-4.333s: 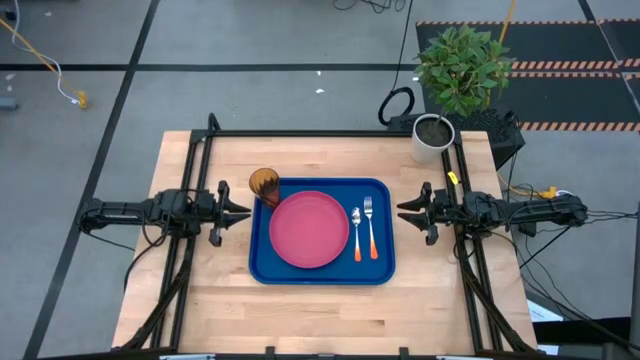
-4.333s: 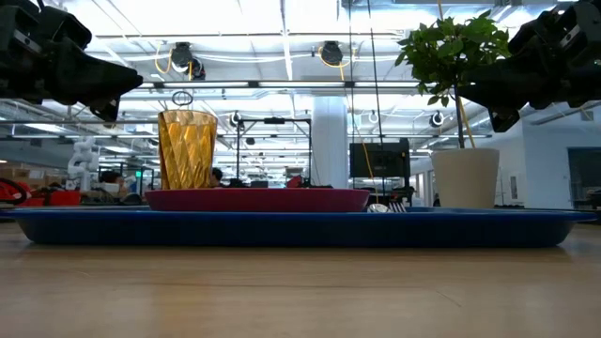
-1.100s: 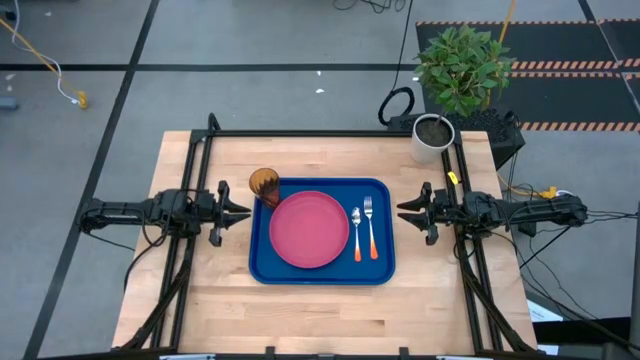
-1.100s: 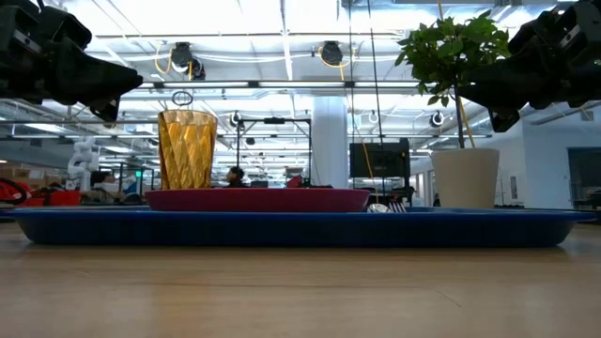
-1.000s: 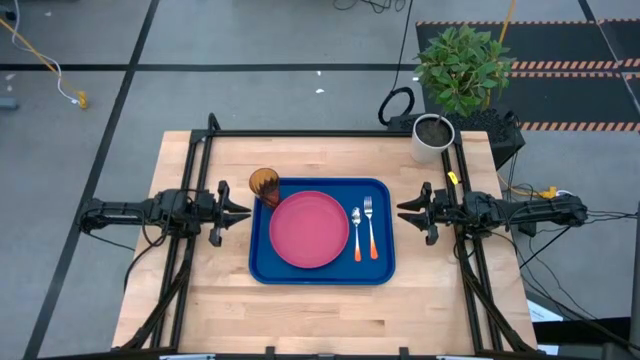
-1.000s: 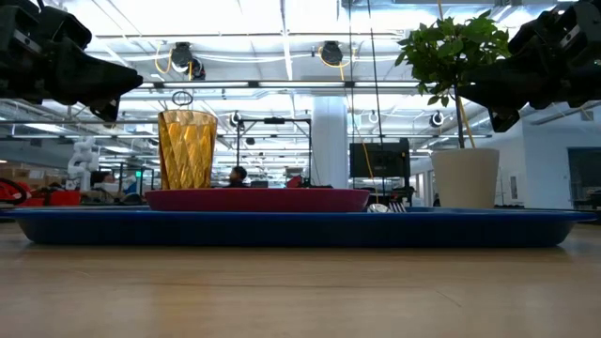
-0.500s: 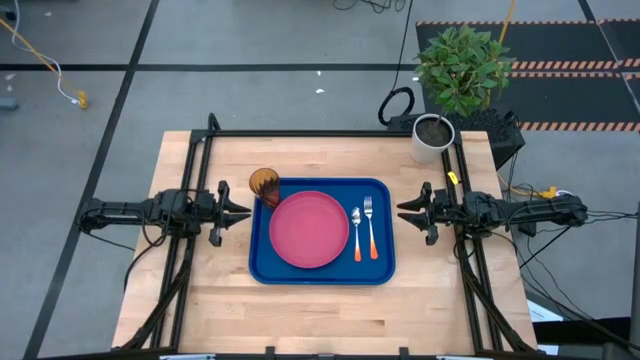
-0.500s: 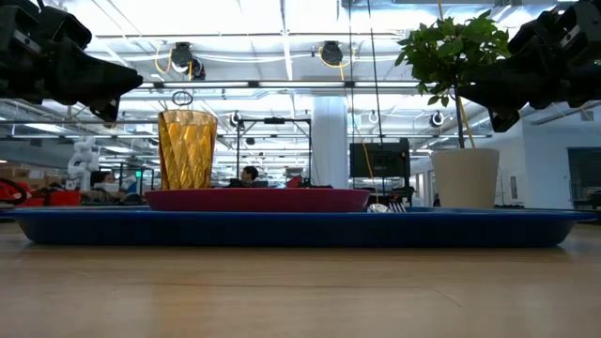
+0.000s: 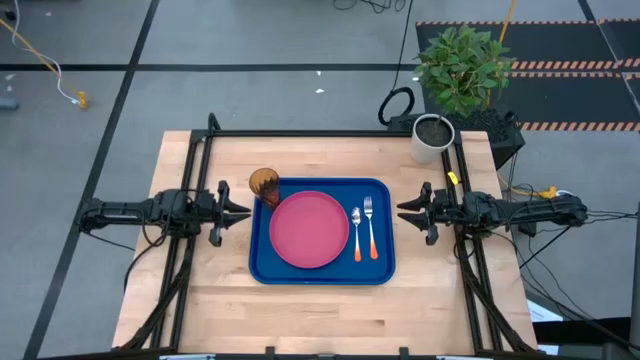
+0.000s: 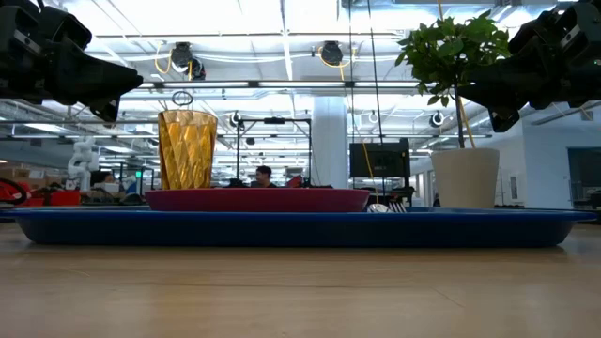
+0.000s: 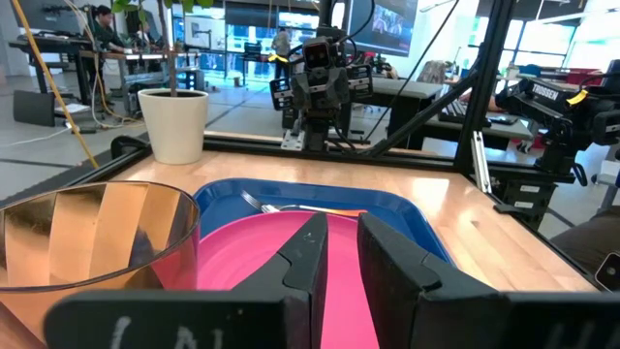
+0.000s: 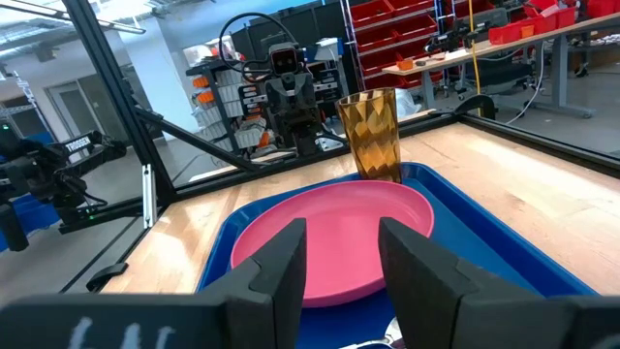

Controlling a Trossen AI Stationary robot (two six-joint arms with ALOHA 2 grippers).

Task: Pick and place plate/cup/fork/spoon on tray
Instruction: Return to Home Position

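The word "TROSSEN" stands in white on another black arm, outside the table's frame at the right of the left wrist camera's picture.

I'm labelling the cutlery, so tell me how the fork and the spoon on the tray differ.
The fork ends in silver tines; the spoon ends in a small round silver bowl. The fork lies nearer the blue tray's right rim, the spoon between it and the pink plate. The fork's head reaches slightly farther toward the tray's back edge. Both have orange handles, lie flat and parallel, and neither is held.
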